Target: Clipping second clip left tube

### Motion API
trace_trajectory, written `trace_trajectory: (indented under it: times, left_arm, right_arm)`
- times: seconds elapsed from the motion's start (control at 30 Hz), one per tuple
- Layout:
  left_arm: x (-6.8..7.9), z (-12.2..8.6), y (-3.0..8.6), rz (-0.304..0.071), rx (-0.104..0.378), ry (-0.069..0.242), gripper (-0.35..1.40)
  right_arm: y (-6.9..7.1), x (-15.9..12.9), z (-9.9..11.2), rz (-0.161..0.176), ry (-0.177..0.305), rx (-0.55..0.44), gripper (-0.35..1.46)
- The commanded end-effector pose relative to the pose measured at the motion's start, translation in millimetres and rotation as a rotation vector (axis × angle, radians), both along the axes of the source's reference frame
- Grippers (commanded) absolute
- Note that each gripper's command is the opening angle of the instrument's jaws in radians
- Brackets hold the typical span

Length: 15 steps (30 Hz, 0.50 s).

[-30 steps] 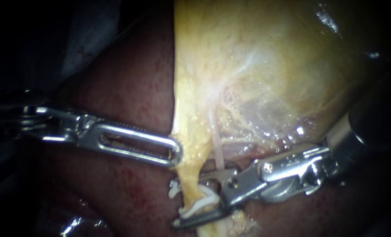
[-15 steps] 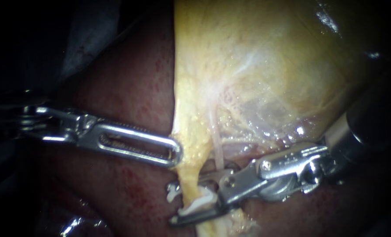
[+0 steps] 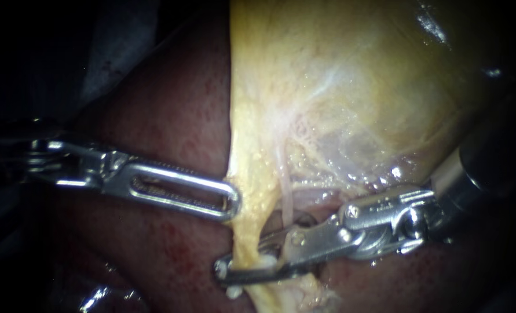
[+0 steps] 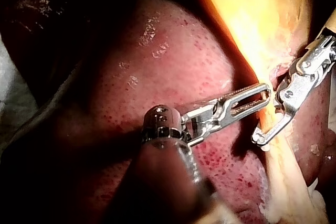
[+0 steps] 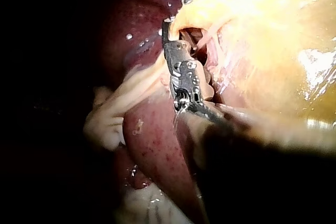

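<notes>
Left instrument (image 3: 231,200) reaches in, hand clamped on the yellow edge of the gallbladder (image 3: 327,87). Just below, the left tube (image 3: 247,235) runs down, and the right instrument (image 3: 223,273) grips it, hand squeezed around a white clip (image 3: 266,262).

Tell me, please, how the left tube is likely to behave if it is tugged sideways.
Probably floppy: the left tube hangs as a thin yellow strand that narrows where the right instrument's jaws are shut across it. Likely slippery, given the wet glints on the gallbladder above. Possibly fragile, being so thin beside the metal jaws.
</notes>
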State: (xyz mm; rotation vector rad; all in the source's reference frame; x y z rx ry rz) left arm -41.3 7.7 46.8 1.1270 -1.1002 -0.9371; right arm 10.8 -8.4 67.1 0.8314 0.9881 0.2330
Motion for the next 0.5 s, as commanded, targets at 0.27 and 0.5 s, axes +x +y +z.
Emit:
trace_trajectory:
  times: [0.27, 0.5]
  left_arm:
    - [-0.1, 0.1, 0.0, -0.001, 0.000, 0.000, -0.35]
    - [-0.2, 0.1, 0.1, -0.001, 0.000, 0.001, -0.35]
  right_arm:
    - [0.0, -0.2, 0.1, 0.001, -0.004, 0.008, -0.35]
    - [0.0, -0.2, 0.1, -0.002, -0.003, 0.008, -0.35]
